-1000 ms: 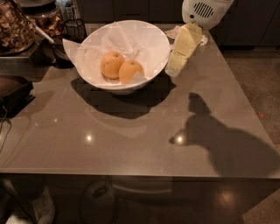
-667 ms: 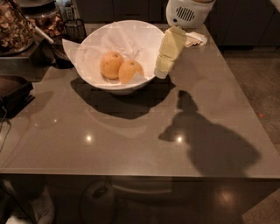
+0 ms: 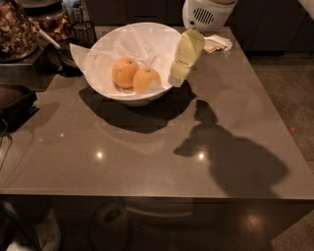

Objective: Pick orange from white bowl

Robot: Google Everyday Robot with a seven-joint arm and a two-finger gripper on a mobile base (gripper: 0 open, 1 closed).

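The white bowl (image 3: pixel 128 99), lined with crinkled white paper, stands at the back middle of the grey table. Two fruits lie in it side by side. The orange (image 3: pixel 146 80) is the egg-shaped one on the right. A rounder orange with a dimple (image 3: pixel 124 72) lies to its left. My gripper (image 3: pixel 175 81) is cream-coloured and hangs from the white arm head (image 3: pixel 206 13). It slants down over the bowl's right rim, its tip just right of the orange and apart from it. It holds nothing that I can see.
Folded napkins (image 3: pixel 216 43) lie behind the gripper. A black wire cup (image 3: pixel 83 32) and jars of dried goods (image 3: pixel 17 34) stand at the back left. A dark tray (image 3: pixel 14 103) sits at the left edge. The arm's shadow falls on the table's right half.
The gripper and arm head have moved left, from beside the bowl's right side to over its right rim, nearer the orange. The fruits and the bowl have not moved.
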